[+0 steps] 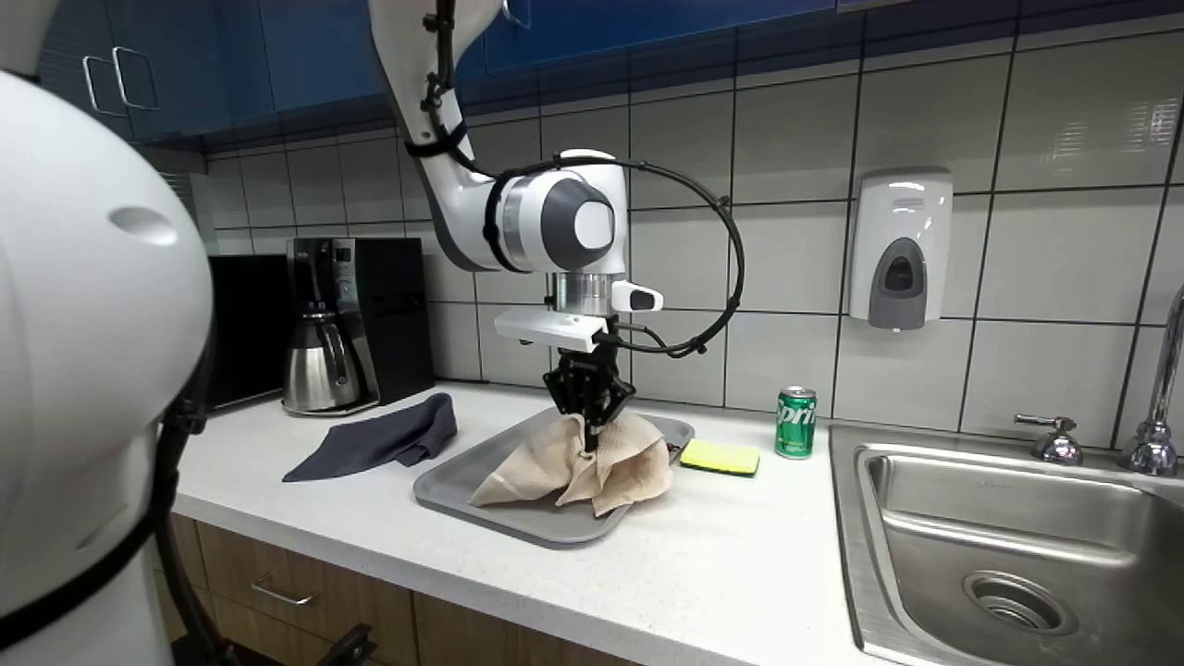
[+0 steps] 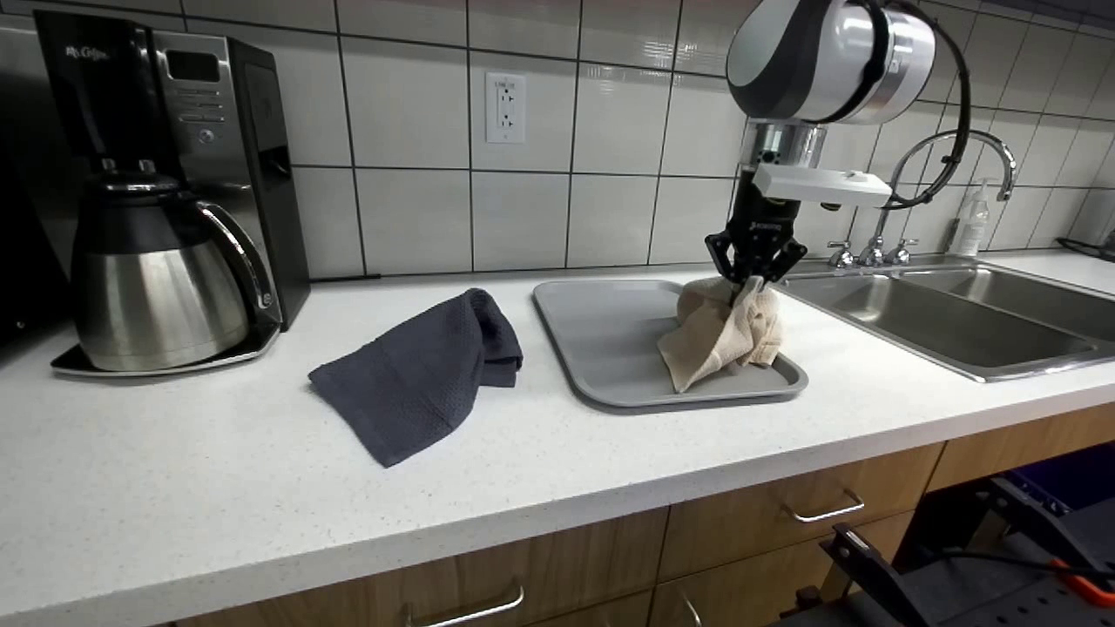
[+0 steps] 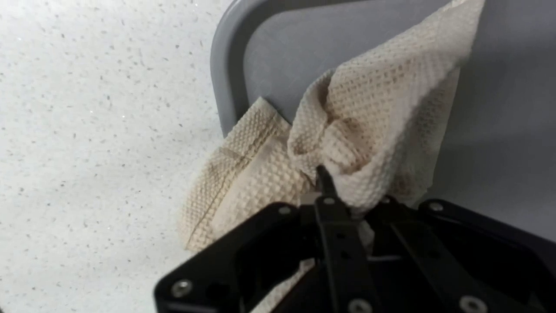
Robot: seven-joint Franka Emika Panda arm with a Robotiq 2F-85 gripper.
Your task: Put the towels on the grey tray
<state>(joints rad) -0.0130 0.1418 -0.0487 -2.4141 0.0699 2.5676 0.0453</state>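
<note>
A beige towel point(image 1: 546, 462) is bunched over the sink-side end of the grey tray point(image 1: 462, 486), and it also shows in an exterior view point(image 2: 710, 340). In the wrist view part of the towel point(image 3: 260, 187) hangs over the tray's rim above the counter. My gripper point(image 1: 590, 442) points down and is shut on the beige towel, low over the tray. In the wrist view a fold rises between the fingers point(image 3: 347, 184), and one fingertip is hidden by cloth. A dark grey towel point(image 2: 427, 374) lies crumpled on the counter beside the tray, apart from it.
A yellow sponge point(image 1: 720, 458) and a green can point(image 1: 795, 423) stand between the tray and the steel sink point(image 1: 846, 546). A coffee maker point(image 2: 261, 174) with a steel carafe point(image 2: 161, 296) is behind the dark towel. The tiled wall runs along the counter's back.
</note>
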